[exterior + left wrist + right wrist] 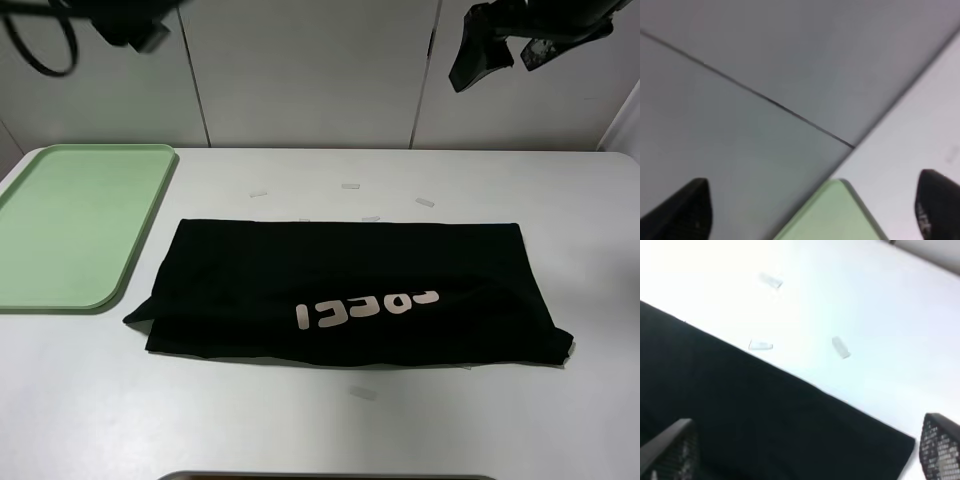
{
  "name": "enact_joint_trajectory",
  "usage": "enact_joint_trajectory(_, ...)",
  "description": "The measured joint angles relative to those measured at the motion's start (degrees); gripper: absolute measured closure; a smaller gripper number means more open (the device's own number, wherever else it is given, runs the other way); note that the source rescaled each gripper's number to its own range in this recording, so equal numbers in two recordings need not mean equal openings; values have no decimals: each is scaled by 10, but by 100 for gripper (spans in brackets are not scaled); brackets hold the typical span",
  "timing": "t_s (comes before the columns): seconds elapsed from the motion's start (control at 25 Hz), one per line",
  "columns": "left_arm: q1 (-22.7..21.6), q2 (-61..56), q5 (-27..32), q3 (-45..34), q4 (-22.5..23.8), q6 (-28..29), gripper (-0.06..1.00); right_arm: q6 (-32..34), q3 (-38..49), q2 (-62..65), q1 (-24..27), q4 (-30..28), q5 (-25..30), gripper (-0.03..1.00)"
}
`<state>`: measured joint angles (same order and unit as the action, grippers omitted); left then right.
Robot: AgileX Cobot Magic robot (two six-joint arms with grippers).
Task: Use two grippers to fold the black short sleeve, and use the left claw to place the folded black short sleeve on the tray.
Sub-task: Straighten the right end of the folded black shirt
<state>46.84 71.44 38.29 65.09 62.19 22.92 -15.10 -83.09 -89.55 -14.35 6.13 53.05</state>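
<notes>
The shirt (350,285) lies folded into a long black shape in the middle of the table (570,200). Pale pink letters (365,308) show on it, upside down from where I stand (I can't read the word). Its far edge is straight and its near left corner is a bit bunched. That corner is near the tray (60,220) but does not touch it, and a strip of white table runs between them. Bare table shows all round the shirt, with small tape strips (350,187) just past its far edge. The left claw (815,210) hangs high by the tray's far corner, wide open and holding nothing. The right claw (805,450) hangs high on the right, wide open too.
</notes>
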Motion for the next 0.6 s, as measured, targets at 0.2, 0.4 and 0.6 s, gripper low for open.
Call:
enact_joint_trajectory(0.2, 47, -103, 56, 2, -10, 3, 8, 0, 0, 42, 0, -3, -1, 1)
enact_joint_trajectory(0.4, 99, -212, 142, 2, -95, 37, 8, 0, 0, 69, 0, -6, -2, 1)
enact_joint_trajectory(0.6, 103, -308, 201, 2, -208, 45, 7, 0, 0, 79, 0, -6, 0, 1)
